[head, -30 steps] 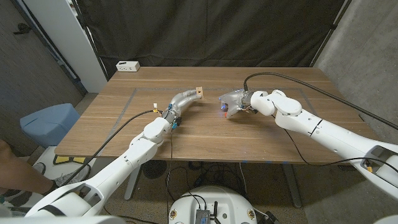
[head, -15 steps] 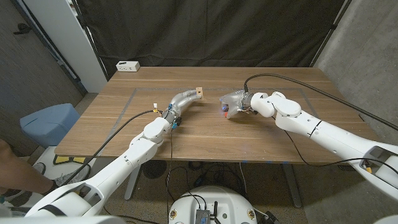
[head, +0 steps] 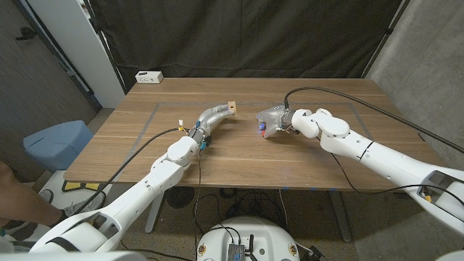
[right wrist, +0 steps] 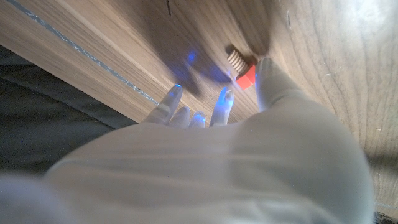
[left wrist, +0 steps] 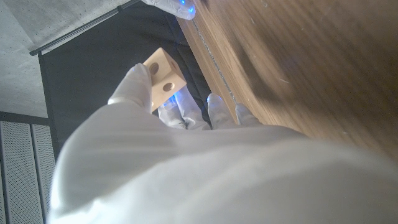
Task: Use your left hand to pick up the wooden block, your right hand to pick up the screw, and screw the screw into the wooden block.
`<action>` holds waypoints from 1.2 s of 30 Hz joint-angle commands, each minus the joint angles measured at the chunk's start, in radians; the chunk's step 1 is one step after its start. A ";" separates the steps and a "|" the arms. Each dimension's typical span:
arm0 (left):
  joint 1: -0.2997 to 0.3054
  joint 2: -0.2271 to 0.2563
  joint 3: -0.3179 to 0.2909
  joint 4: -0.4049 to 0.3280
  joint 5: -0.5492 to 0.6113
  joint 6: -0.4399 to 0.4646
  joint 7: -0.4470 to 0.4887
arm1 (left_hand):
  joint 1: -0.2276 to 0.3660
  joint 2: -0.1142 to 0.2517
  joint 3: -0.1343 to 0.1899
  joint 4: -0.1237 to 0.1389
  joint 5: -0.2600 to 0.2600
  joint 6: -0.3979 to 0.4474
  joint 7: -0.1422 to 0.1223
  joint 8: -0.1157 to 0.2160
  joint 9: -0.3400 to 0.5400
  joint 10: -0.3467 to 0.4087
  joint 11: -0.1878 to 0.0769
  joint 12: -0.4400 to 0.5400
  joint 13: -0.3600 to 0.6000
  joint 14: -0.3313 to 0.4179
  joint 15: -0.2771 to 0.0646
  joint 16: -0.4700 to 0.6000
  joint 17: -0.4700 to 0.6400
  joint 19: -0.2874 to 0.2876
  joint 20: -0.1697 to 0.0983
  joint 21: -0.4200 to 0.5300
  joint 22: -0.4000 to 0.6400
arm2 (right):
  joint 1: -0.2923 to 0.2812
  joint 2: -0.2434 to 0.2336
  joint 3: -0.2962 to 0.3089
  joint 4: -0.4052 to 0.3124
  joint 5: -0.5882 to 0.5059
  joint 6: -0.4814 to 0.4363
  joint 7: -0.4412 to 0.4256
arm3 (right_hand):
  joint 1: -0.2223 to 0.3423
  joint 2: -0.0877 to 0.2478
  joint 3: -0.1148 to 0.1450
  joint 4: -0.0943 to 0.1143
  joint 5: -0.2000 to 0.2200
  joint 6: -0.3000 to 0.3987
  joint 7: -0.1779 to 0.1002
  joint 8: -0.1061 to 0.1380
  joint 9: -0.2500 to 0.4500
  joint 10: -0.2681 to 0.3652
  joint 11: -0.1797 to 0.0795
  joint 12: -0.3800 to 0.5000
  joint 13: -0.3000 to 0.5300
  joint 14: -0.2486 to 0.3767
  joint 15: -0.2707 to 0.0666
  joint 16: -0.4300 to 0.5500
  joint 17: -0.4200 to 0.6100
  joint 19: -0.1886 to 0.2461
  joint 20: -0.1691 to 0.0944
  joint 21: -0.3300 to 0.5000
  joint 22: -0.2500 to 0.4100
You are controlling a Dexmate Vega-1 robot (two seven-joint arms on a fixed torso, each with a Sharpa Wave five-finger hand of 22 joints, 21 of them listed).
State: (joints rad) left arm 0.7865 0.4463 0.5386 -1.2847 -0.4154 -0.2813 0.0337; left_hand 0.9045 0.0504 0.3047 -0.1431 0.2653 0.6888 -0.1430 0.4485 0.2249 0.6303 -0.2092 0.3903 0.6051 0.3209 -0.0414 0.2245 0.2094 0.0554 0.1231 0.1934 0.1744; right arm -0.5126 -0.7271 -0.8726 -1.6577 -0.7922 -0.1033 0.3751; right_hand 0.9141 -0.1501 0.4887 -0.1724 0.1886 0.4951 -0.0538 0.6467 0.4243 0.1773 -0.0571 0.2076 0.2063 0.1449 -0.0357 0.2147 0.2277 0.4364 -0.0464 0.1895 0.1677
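Above the wooden table (head: 239,156), between the two hands: wooden block (head: 231,107), pale, with a round hole in one face, pinched at the fingertips of the left hand (head: 213,116) and clear of the boards. Just right of the block, apart from it: screw (head: 262,127), tan threaded shaft with a red head, on the table between the open thumb and finger of the right hand (head: 274,117), other fingers spread, blue light glowing at their tips. By the look of things, only the block picked up; still to do, grasping the screw, bringing the shaft to the hole and turning it in, no thread yet engaged. Beyond the block, at the table's far left corner: white box (head: 149,76). Behind that, black curtain (head: 246,36); grey concrete wall to the right; blue bin (head: 56,141) off the table's left edge.
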 commanded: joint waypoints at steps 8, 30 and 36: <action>-0.011 -0.007 0.005 0.016 -0.004 -0.003 -0.012 | -0.008 0.007 0.007 0.001 0.008 0.009 -0.002 0.006 0.003 0.010 -0.001 -0.006 0.003 0.005 -0.065 -0.001 0.001 -0.005 0.003 0.002 0.003 | -0.015 0.000 -0.001 -0.015 -0.006 -0.036 -0.012 | 0.020 -0.001 0.008 0.001 0.003 0.045 0.001 0.033 0.008 0.032 -0.002 0.009 0.001 0.026 -0.066 0.009 -0.001 0.023 -0.043 0.011 0.002; -0.008 -0.008 0.005 0.018 -0.009 -0.012 -0.024 | -0.013 0.011 0.013 0.001 0.009 0.010 -0.001 0.006 0.003 0.011 0.000 -0.010 0.007 0.004 -0.064 -0.002 0.001 -0.006 0.001 0.002 0.003 | -0.016 0.011 -0.006 -0.033 -0.004 -0.087 0.019 | 0.030 0.000 0.012 0.004 0.005 0.083 0.012 0.072 0.021 0.071 0.002 0.014 0.001 0.050 -0.072 0.012 -0.002 0.047 -0.051 0.013 0.002; -0.009 -0.008 0.005 0.019 -0.009 -0.014 -0.024 | -0.015 0.013 0.014 0.002 0.009 0.011 -0.002 0.006 0.002 0.012 0.000 -0.011 0.007 0.006 -0.065 -0.002 0.002 -0.007 0.002 0.002 0.003 | -0.012 0.015 -0.008 -0.039 0.002 -0.105 0.044 | 0.027 -0.001 0.011 0.005 0.005 0.082 0.012 0.076 0.023 0.073 0.005 0.013 0.001 0.051 -0.071 0.011 -0.001 0.048 -0.051 0.012 0.002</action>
State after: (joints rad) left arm 0.7776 0.4397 0.5439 -1.2705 -0.4224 -0.2878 0.0156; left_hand 0.8912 0.0579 0.3099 -0.1440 0.2702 0.6880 -0.1438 0.4476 0.2256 0.6303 -0.2092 0.3807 0.6096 0.3209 -0.0414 0.2245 0.2095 0.0555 0.1231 0.1934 0.1745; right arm -0.5297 -0.7185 -0.8776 -1.6856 -0.7987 -0.1803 0.3866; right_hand 0.9322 -0.1471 0.4927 -0.1682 0.1886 0.5701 -0.0465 0.7148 0.4433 0.2450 -0.0535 0.2154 0.2046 0.1860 -0.0411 0.2223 0.2229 0.4738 -0.0447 0.1973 0.1677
